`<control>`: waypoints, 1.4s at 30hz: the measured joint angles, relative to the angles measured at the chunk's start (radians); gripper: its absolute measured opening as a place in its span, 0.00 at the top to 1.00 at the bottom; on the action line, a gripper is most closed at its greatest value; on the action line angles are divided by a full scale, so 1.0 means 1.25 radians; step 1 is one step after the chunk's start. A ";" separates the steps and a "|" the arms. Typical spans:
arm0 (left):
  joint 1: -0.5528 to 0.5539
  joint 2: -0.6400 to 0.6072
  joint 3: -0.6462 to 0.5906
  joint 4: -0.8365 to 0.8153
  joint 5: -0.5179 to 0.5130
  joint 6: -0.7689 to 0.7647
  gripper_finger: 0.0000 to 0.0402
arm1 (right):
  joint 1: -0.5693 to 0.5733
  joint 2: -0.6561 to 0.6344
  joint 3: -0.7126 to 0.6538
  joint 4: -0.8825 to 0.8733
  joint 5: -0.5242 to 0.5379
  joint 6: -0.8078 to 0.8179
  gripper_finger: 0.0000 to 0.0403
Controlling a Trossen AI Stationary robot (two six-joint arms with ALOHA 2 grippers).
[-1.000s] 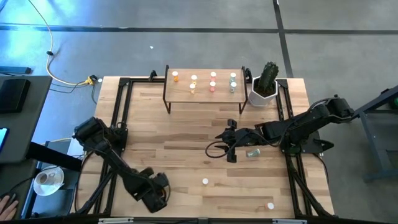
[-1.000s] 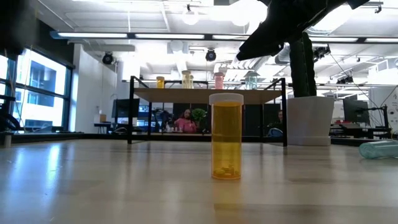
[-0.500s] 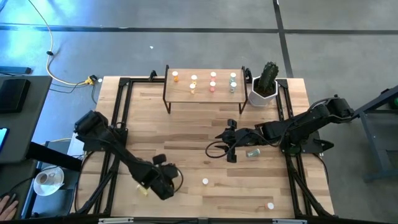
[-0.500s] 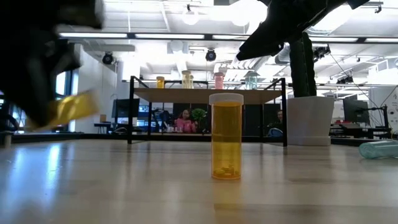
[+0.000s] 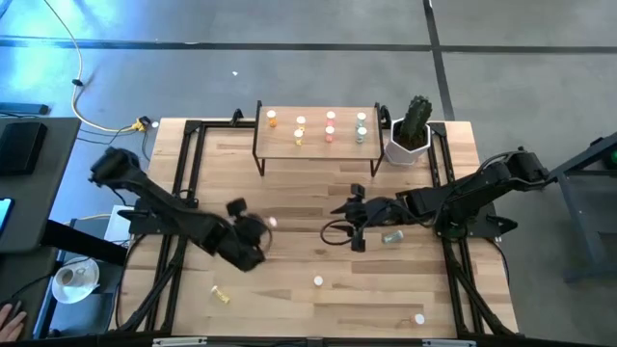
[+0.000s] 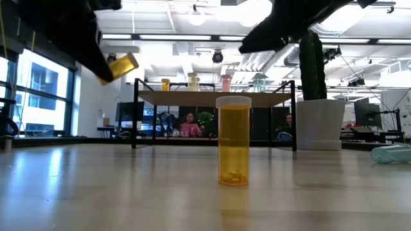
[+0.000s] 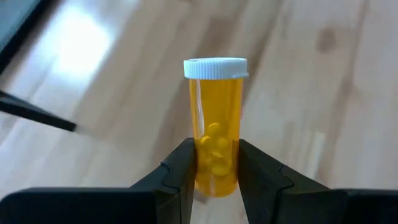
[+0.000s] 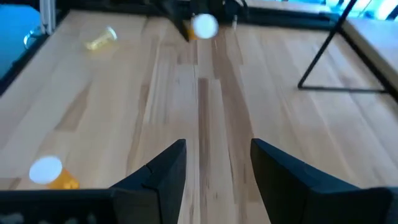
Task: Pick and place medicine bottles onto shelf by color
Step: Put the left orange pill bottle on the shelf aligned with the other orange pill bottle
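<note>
Left pincer (image 7: pixel 214 171) pinching orange bottle (image 7: pixel 215 124) above table mid-left; right pincer (image 8: pixel 214 165) spread, hovering centre

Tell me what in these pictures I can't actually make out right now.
- High view: the bottles on the shelf are too small to tell colours apart surely.
- High view: the left gripper hides most of its orange bottle.
- Low view: the lying green bottle is cut off by the frame edge.
- Right wrist view: the right gripper is open; far bottles are blurred.
</note>
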 joint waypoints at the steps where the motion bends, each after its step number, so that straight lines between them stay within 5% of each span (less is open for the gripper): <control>1: 0.005 -0.029 -0.028 0.022 -0.016 -0.007 0.78 | 0.000 0.000 0.000 0.008 0.000 -0.011 0.58; 11: 0.078 -0.283 -0.279 0.330 -0.154 0.137 0.78 | -0.031 0.000 0.000 0.160 0.000 -0.125 0.58; 18: 0.160 -0.378 -0.418 0.630 -0.135 0.345 0.78 | -0.095 0.003 0.001 0.218 0.000 -0.133 0.58; 26: 0.277 -0.404 -0.511 0.972 0.083 0.502 0.78 | -0.147 0.047 0.001 0.341 -0.064 -0.146 0.58; 34: 0.346 -0.399 -0.515 1.039 0.234 0.518 0.78 | -0.180 0.152 0.011 0.510 -0.093 -0.145 0.58; 42: 0.350 -0.398 -0.515 1.104 0.301 0.571 0.78 | -0.189 0.259 0.045 0.656 -0.104 -0.138 0.58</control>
